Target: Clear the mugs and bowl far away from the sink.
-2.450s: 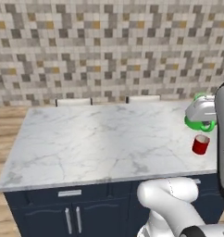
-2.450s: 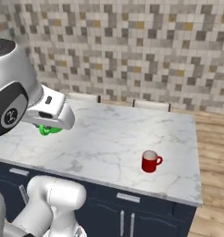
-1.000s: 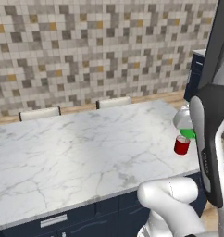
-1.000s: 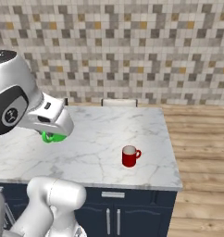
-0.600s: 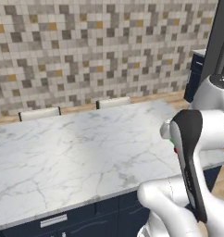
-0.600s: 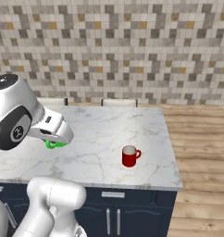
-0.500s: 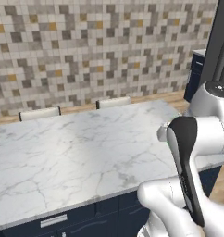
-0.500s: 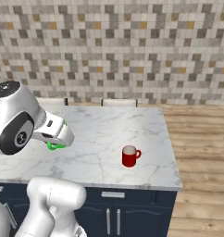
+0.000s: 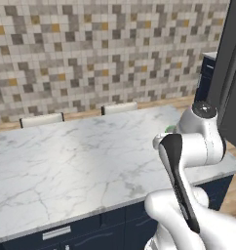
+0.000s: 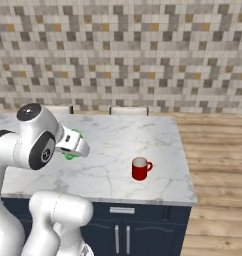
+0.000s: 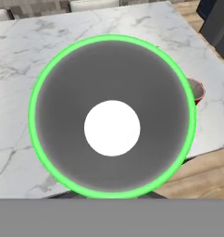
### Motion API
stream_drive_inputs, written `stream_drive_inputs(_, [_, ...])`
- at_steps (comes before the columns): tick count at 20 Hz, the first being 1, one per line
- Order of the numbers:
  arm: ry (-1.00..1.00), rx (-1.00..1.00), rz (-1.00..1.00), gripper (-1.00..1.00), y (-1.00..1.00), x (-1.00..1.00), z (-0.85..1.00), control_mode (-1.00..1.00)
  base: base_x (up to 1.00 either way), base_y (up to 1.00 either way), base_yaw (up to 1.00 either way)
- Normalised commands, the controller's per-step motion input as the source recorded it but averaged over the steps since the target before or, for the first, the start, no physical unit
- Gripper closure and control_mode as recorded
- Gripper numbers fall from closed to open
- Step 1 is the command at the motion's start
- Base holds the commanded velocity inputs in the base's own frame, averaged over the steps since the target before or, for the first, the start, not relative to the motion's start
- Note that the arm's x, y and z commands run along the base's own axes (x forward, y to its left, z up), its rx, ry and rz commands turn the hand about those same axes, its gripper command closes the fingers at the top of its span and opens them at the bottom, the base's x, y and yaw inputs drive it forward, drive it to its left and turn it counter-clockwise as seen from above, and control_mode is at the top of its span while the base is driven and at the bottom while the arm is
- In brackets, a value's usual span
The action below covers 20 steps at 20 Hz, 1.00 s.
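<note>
Two mugs: the green mug (image 11: 112, 115) is clamped in the closed hand (image 10: 73, 145) above the bench (image 10: 113, 170), mouth toward the hand camera; the red mug (image 10: 140, 169) stands upright, handle rightward.

You see a glossy white arm (image 9: 198, 141) of rounded, bulbous segments; a black band runs along one link; dark grey round caps mark its joints; the wrist housing (image 10: 74, 141) is a white, boxy block.
</note>
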Motion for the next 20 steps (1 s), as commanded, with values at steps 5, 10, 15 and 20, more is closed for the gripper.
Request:
stream_drive_inputs(5, [0.03,0.00,0.00,1.00,0.00,0.76,-0.01,-1.00,0.00,0.00,0.00])
stream_drive_inputs(10, [0.00,0.00,0.00,1.00,0.00,0.43,-0.14,-1.00,0.00,0.00,0.00])
stream_drive_inputs(15, [0.00,0.02,0.00,1.00,0.00,0.42,-0.32,-1.00,0.00,0.00,0.00])
stream_drive_inputs(20, [0.01,0.02,0.00,1.00,0.00,0.23,-0.38,-1.00,0.00,0.00,0.00])
